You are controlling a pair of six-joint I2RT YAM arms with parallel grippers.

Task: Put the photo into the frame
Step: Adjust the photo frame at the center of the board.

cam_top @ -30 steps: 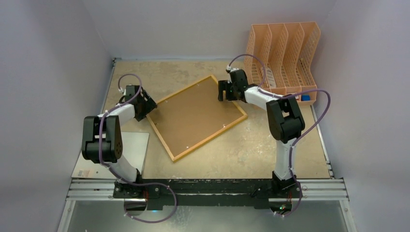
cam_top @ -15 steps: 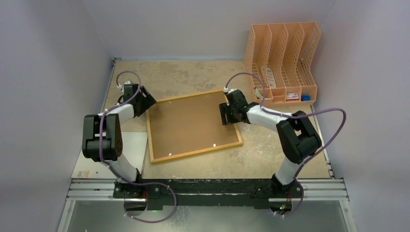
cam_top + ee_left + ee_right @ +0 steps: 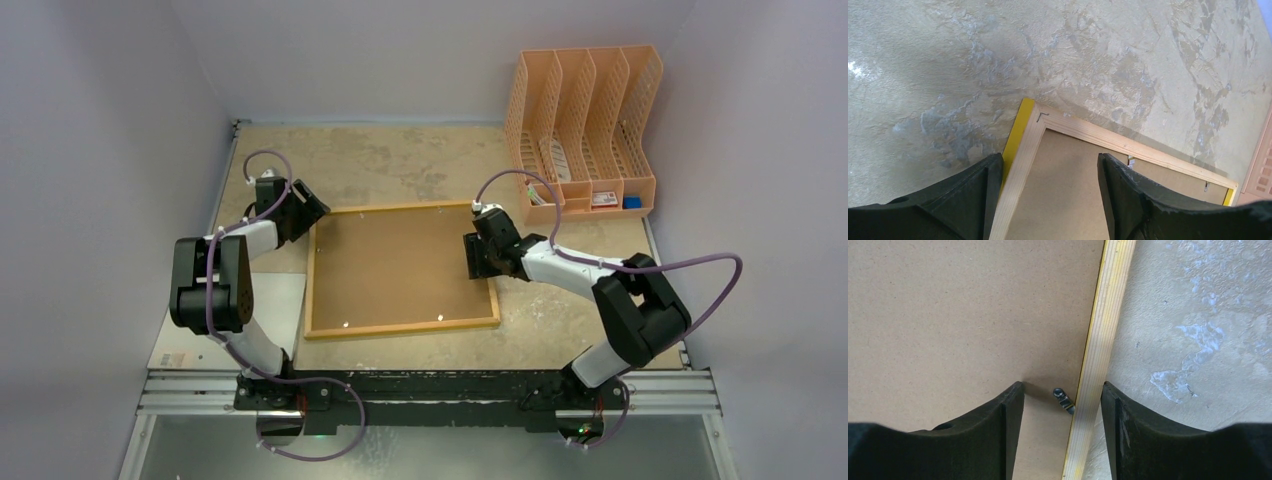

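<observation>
The frame [image 3: 400,327] lies flat, back up, on the mottled beige surface [image 3: 400,165]. It has 4 pale, grained wood rails with a yellow edge, set around a matte brown fibreboard backing [image 3: 395,265]. The left end effector [image 3: 1047,167] straddles its far-left corner, fingers apart, wider than the rail. The right end effector [image 3: 1063,390] straddles its right rail beside a small metal clip [image 3: 1063,399], fingers likewise apart.

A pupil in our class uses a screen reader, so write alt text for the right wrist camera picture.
Open black jaws straddle the pale wooden edge of a frame, which runs top to bottom. Brown backing board fills the left, with a small metal tab beside the edge; mottled table lies right.
</observation>
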